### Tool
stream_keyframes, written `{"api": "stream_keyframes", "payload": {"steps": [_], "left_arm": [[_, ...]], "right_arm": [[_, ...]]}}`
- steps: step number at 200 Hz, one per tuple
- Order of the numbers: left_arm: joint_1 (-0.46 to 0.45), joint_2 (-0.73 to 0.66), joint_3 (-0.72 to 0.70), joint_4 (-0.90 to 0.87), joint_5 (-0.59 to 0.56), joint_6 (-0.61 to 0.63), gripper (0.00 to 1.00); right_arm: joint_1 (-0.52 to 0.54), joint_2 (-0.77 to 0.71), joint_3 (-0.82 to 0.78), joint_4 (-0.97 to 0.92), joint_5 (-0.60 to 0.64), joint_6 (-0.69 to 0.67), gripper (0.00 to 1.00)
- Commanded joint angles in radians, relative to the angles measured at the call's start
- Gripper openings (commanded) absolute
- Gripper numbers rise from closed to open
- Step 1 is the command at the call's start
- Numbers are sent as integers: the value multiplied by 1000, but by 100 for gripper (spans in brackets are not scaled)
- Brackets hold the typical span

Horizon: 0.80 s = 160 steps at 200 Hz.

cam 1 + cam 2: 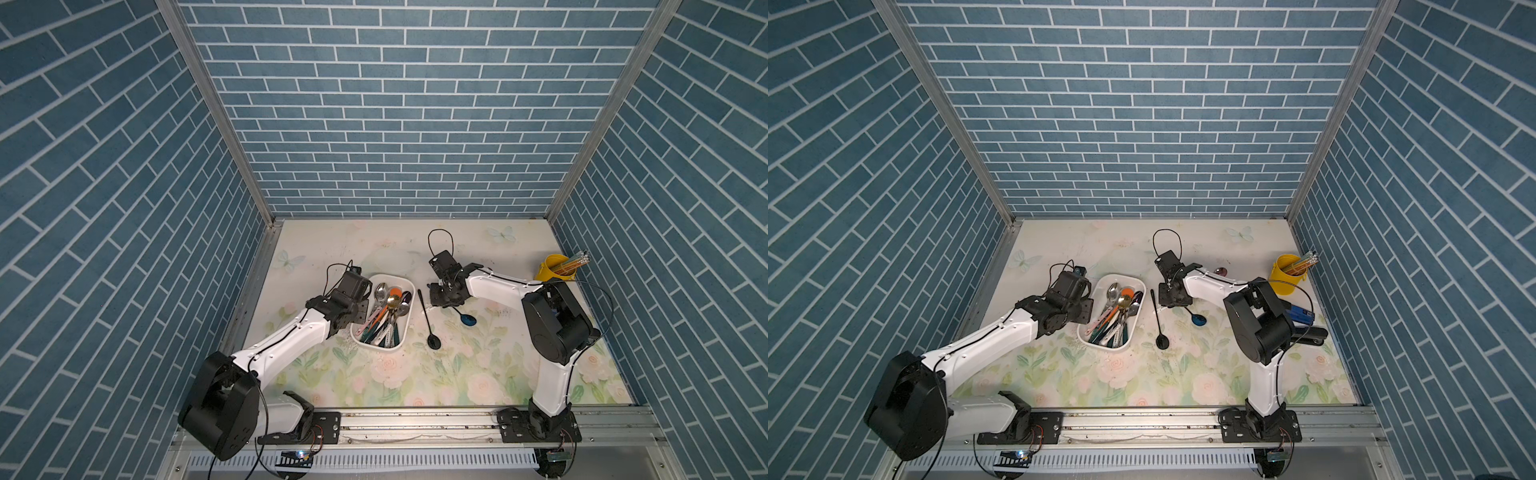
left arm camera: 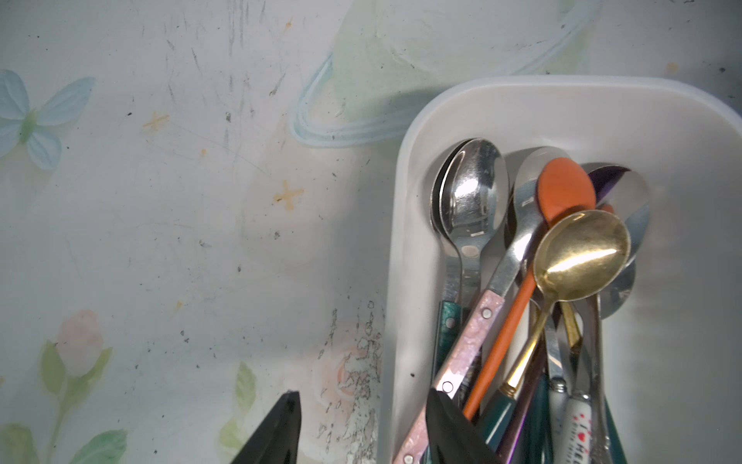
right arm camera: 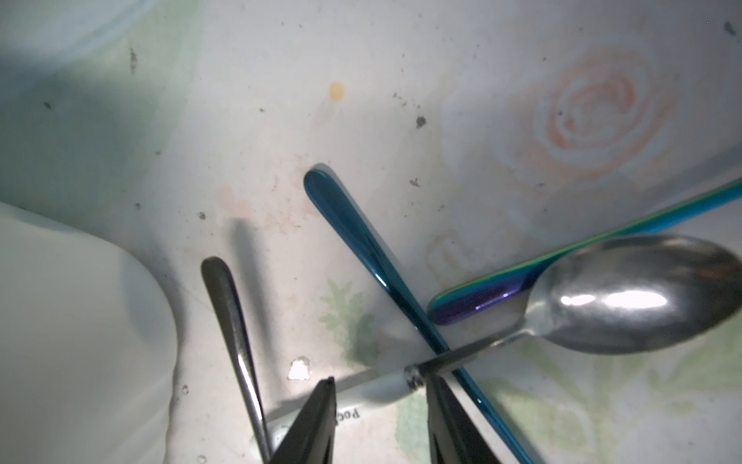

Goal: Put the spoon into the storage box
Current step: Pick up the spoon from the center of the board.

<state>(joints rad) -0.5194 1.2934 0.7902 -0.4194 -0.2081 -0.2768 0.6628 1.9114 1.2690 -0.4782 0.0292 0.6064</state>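
In both top views the white box [image 1: 395,276] [image 1: 1121,275] sits left of the middle of the flowered table [image 1: 374,374], heaped with spoons [image 1: 388,311], and the left gripper [image 1: 360,312] hangs at its left wall. Just right of the box a black spoon [image 1: 427,318] lies on the table, bowl toward the near edge. Further right the right gripper [image 1: 444,297] is down low, with the bowl of a blue spoon [image 1: 467,320] poking out beside it. A yellow cup [image 1: 550,268] of pencils [image 1: 575,262] stands well off by the right wall. From the left wrist, the fingers [image 2: 281,434] stand apart and hold nothing. One is outside the box over the table, the other above the handles inside, where a gold spoon [image 2: 582,253] lies on an orange spoon [image 2: 562,189]. From the right wrist, the white-handled spoon [image 3: 638,295] is outside the box, its neck crossing the blue spoon's handle and its steel bowl over the end of a rainbow-coloured handle [image 3: 522,277]. Its white handle runs slantwise through the gap between the right gripper's parted fingers [image 3: 313,426], and from here I can't tell whether they pinch it or only sit round it
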Motion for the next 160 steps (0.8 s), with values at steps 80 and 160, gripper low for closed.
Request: {"api": "stream_keyframes", "payload": {"steps": [80,160], "left_arm": [[71,-16,-29,-18,50,-8,57],[94,-4,-63,2,152,-38,57]], "right_arm": [[1,96,57,-72,-31,15,42],[1,109,47,-136,11,-65,26]]}}
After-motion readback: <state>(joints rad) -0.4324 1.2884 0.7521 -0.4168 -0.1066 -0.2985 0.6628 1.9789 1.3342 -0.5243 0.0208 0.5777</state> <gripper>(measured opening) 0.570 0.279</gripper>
